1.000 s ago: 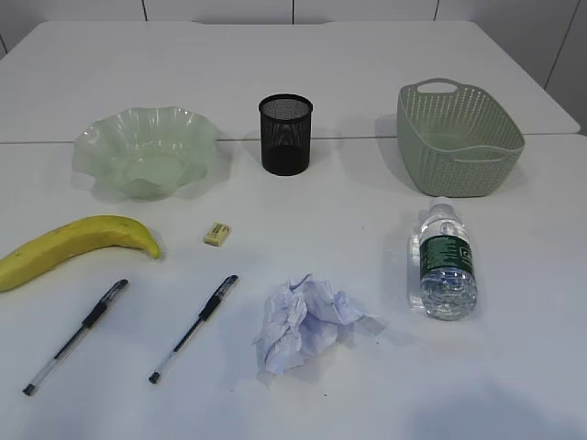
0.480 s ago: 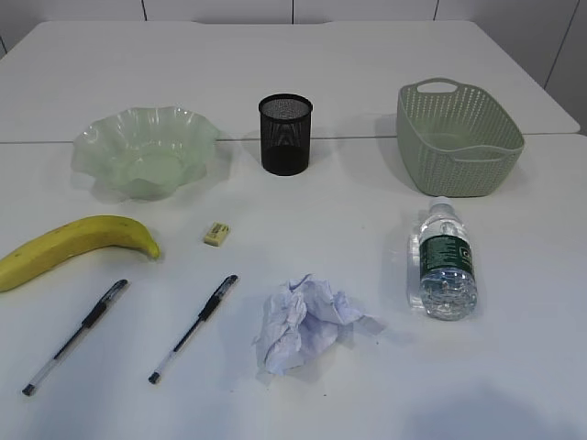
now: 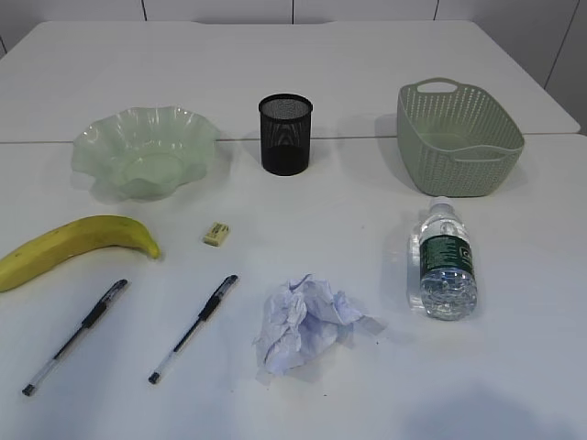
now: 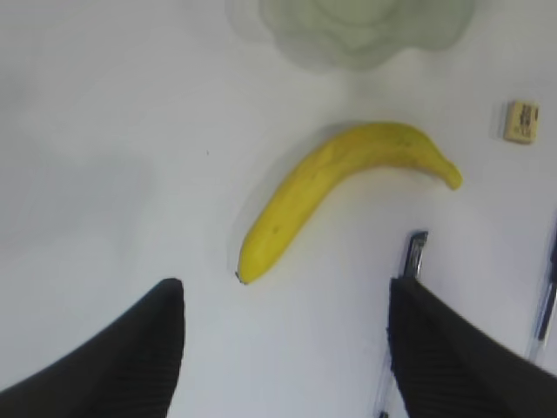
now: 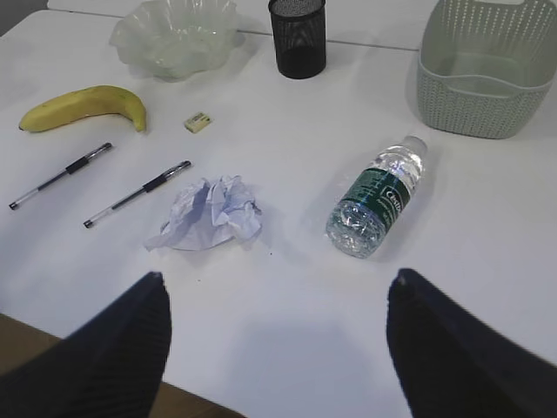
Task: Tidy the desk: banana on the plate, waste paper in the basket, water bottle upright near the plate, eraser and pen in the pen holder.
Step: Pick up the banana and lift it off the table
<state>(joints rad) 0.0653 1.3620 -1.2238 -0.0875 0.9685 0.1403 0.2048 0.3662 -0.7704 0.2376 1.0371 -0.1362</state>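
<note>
White desk (image 3: 367, 229) untouched, nothing sorted yet: left gripper (image 4: 287, 348) hangs with jaws wide just short of banana (image 4: 335, 187), which lies near plate (image 4: 365, 26); right gripper (image 5: 274, 340) also wide; next, probably descend and grasp banana.

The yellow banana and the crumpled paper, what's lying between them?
Two black-capped clear pens lie between the yellow banana and the crumpled white paper, seen in the exterior view.

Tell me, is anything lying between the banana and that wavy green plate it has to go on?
Nothing visible does. The banana lies just in front of the plate with only bare table between them. The eraser and both pens sit off to the side, and the open left gripper hovers above the banana.
</note>
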